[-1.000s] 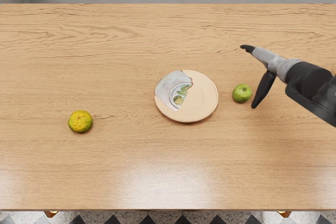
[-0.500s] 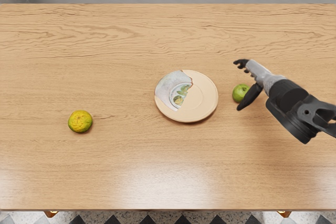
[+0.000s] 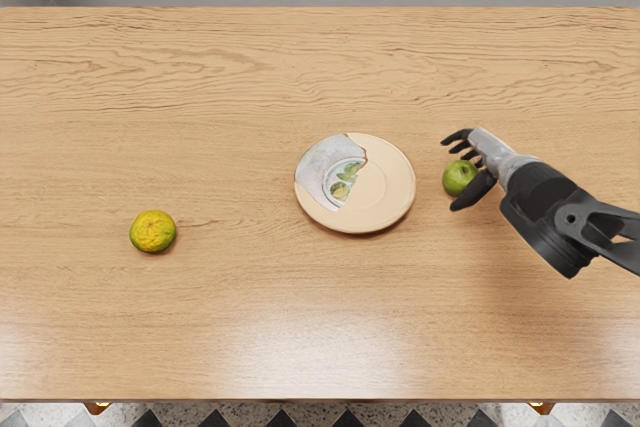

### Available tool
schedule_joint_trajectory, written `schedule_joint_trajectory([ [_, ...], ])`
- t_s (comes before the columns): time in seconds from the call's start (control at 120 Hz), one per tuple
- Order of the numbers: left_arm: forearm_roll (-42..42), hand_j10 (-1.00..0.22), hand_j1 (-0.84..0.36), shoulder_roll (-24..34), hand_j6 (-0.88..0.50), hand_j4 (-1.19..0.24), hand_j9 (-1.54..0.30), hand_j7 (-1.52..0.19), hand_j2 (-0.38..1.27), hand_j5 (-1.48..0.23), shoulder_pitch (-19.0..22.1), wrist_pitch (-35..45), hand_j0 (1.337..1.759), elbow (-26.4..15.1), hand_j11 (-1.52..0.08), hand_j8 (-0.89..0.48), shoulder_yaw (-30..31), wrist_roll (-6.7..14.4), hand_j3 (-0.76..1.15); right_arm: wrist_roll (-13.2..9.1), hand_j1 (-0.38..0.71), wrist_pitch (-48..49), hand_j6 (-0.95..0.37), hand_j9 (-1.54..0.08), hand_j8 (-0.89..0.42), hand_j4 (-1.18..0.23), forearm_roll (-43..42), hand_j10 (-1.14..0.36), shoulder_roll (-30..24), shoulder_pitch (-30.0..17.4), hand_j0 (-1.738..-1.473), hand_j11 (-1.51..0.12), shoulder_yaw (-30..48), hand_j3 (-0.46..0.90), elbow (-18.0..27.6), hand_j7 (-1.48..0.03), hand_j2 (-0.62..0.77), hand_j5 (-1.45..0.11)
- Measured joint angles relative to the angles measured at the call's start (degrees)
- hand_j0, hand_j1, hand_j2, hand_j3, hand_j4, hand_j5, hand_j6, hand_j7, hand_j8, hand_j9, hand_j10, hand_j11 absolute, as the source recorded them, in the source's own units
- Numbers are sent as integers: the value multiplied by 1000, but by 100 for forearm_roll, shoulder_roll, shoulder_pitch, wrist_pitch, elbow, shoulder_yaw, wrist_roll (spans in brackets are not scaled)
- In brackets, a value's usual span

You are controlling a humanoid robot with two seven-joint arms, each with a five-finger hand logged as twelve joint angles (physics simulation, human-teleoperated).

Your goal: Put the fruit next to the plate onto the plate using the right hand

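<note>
Where everything rests: table [image 3: 300, 67], a broad wooden top; its far edge runs well behind the plate and its near edge well in front, while its left and right ends run out of the picture.
Right arm [image 3: 560, 222]: comes in from the right edge, right of the plate and a little nearer the table's front edge, angled up and leftward toward the plate.
Plate [image 3: 390, 192]: round and tan, lying flat near the middle of the table; a grey-white patch covers its left part, the right part is plain.
Right hand [image 3: 487, 157]: just right of the plate, half open and cupped, with fingers [image 3: 458, 137] curled over the far side of the green fruit and thumb [image 3: 470, 192] under its near side; whether any of them touch it cannot be told, and nothing is lifted.
Yellow fruit [image 3: 153, 231]: well left of the plate and slightly nearer the front edge, alone on bare wood.
Green fruit [image 3: 458, 177]: on the table just right of the plate, apart from its rim by a narrow strip of wood.
Open room: wide bare wood behind, in front of and left of the plate.
</note>
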Motion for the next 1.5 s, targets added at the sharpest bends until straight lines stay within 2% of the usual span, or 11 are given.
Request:
schedule_joint_trajectory([
  [0.333, 0, -1, 349, 0, -1, -1, 0, 0, 1, 0, 0, 0, 1658, 0, 0, -1, -1, 0, 0, 0, 199, 144, -463, -598, -424, -464, 39, -462, -37, 4, -1658, -598, 21, 0, -7, -597, -85, -594],
  [0.625, 0, -1, 349, 0, -1, -1, 0, 0, 1, 0, 0, 0, 1658, 0, 0, -1, -2, -1, 0, 2, 277, 182, -484, -690, -338, -509, 17, -464, -38, -21, -1654, -694, 12, 0, -2, -665, -43, -672],
  [0.825, 0, -1, 349, 0, -1, -1, 0, 0, 1, 0, 0, 0, 1658, 0, 0, -1, -1, 0, 0, 1, 265, 301, -541, -738, -376, -552, 97, -487, -43, 26, -1656, -739, 75, 0, 39, -721, 102, -727],
  [1.258, 0, -1, 349, 0, -1, -1, 0, 0, 1, 0, 0, 0, 1658, 0, 0, -1, 0, 0, 0, -4, 269, 1279, -555, -783, -380, -579, 407, -494, -23, 160, -1658, -769, 900, 0, 372, -768, 181, -784],
  [1.5, 0, -1, 349, 0, -1, -1, 0, 0, 1, 0, 0, 0, 1658, 0, 0, -1, 0, 0, 0, -4, 283, 1445, -563, -788, -388, -588, 599, -516, 328, 381, -1658, -779, 967, 1, 439, -780, 234, -796],
])
